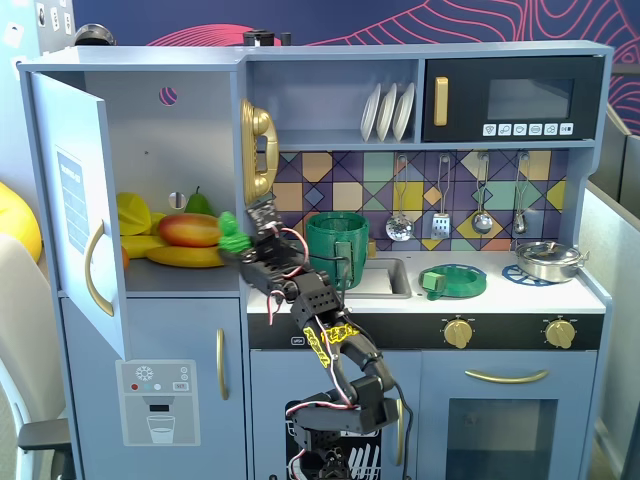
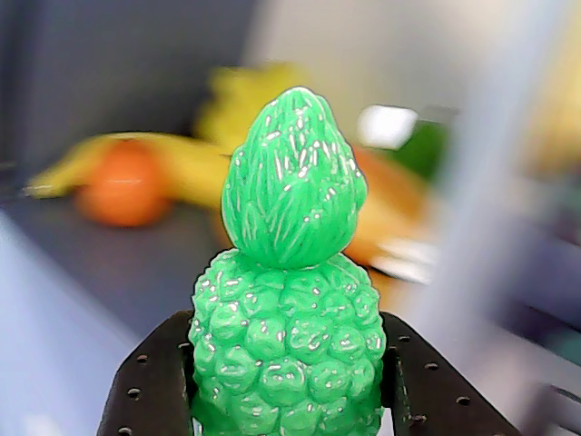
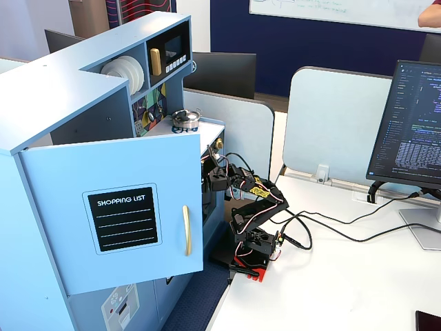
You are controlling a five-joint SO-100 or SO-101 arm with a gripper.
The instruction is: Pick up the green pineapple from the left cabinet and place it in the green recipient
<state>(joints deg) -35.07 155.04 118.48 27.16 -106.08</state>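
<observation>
My gripper (image 1: 243, 240) is shut on the green pineapple (image 1: 231, 236) and holds it at the open front of the left cabinet (image 1: 190, 130), just above the shelf edge and right of the fruit pile. In the wrist view the bumpy pineapple (image 2: 289, 309) fills the middle, crown pointing away, with a black finger (image 2: 150, 386) pressed against each side of its body. The green recipient (image 1: 337, 246), a tall dark-green pot, stands in the sink, right of the gripper. The cabinet door (image 1: 78, 205) is swung wide open; in the other fixed view the door (image 3: 117, 214) hides the pineapple.
A mango (image 1: 188, 229), bananas (image 1: 185, 257), a green pear (image 1: 198, 203) and a yellow fruit (image 1: 132, 212) lie on the cabinet shelf. A gold phone (image 1: 257, 150) hangs above the gripper. A flat green-and-blue dish (image 1: 452, 280) and a silver pot (image 1: 548, 260) sit on the counter. Cables trail from the arm (image 3: 251, 207).
</observation>
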